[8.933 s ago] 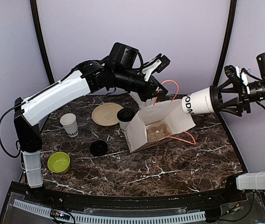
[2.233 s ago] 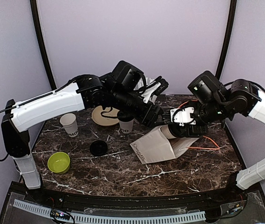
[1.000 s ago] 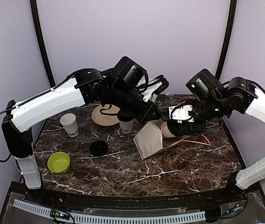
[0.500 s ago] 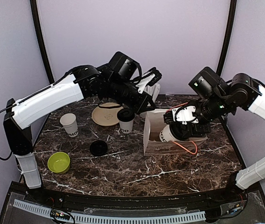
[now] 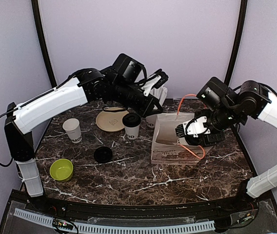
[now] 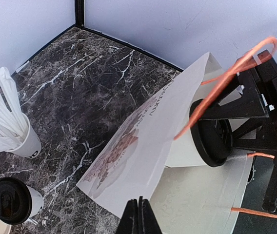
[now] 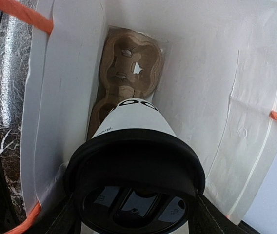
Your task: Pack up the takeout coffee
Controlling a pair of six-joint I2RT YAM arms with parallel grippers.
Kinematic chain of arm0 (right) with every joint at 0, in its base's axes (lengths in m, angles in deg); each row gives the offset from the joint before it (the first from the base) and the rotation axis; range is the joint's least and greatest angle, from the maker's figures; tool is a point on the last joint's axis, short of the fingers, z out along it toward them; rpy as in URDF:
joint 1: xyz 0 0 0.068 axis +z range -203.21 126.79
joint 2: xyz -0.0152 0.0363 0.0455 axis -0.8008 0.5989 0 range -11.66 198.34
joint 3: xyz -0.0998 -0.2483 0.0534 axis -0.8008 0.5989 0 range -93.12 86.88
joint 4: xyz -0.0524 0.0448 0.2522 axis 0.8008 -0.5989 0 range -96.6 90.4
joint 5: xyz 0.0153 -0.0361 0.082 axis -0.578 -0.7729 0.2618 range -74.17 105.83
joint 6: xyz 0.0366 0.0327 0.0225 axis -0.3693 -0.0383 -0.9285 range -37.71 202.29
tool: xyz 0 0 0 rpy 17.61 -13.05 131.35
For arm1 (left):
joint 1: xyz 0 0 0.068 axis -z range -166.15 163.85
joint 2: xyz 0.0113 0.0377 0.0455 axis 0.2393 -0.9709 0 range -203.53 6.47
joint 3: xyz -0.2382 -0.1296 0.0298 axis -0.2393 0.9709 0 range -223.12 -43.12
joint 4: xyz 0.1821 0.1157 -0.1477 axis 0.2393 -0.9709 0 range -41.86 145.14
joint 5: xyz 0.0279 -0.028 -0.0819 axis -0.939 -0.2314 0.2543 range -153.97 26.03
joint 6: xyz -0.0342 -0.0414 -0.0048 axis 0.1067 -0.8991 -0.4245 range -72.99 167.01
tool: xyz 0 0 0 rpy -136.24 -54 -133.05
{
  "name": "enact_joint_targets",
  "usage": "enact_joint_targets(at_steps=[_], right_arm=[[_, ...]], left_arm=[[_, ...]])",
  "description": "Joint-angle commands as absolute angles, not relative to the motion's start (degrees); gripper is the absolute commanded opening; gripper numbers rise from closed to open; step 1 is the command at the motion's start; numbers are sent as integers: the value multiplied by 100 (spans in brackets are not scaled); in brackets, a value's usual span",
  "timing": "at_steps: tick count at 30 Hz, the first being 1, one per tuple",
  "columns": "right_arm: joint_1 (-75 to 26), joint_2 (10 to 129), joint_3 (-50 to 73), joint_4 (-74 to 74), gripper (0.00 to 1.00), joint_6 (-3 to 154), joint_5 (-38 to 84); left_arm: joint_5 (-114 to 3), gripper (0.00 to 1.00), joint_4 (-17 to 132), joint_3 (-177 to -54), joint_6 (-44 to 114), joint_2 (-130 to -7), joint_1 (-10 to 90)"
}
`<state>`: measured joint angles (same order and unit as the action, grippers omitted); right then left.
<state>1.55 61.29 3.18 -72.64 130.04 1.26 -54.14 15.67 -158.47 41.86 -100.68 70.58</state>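
Now placing: right end effector [image 5: 195,130], clamped round a takeout coffee [image 7: 131,122], holds it inside the paper bag [image 5: 170,152] above the carrier [image 7: 128,63]; left end effector [image 6: 138,214], pressed together, pinches the bag's rim. Next: seat cup squarely, then release.

Lidded coffee cup [image 7: 133,151] hangs inside white bag [image 7: 202,73] above cardboard carrier [image 7: 128,68].

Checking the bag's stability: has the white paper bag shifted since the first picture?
Yes. The white paper bag has shifted right, away from the tan plate.
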Motion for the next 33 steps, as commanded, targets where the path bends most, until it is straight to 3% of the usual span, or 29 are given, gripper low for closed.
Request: enact_joint_targets(at_steps=[1,5,7,8,10,13,20,33], right_arm=[[185,6070,468,-7304,48,12926,-58],[274,6210,373,-7372,48,12699,68],[352,6247,373,-7401,48,12580,88],[406,6247,386,-7423,48,12528,96],[536,6224,400,-7484,48,12413,111],[743,6179,437,-7567,48,12276,84],[1158,5934,1090,-7500,48,12140,-285],[1425,5750,1930,-6705,47,11881,-1463]], left_arm=[[-5104,0,1623,-15765,4278,-9962,7010],[-4796,2,1785,-15840,4405,-9734,7011],[-4562,20,2015,-15715,4534,-9513,7016],[-4508,35,2125,-15630,4595,-9425,7013],[-4540,49,2499,-15345,4648,-9147,7010],[-4950,61,3007,-14970,4805,-8800,6945],[-5773,64,3716,-14337,4721,-8508,6413],[-5648,65,4290,-13439,4362,-8669,5667]])
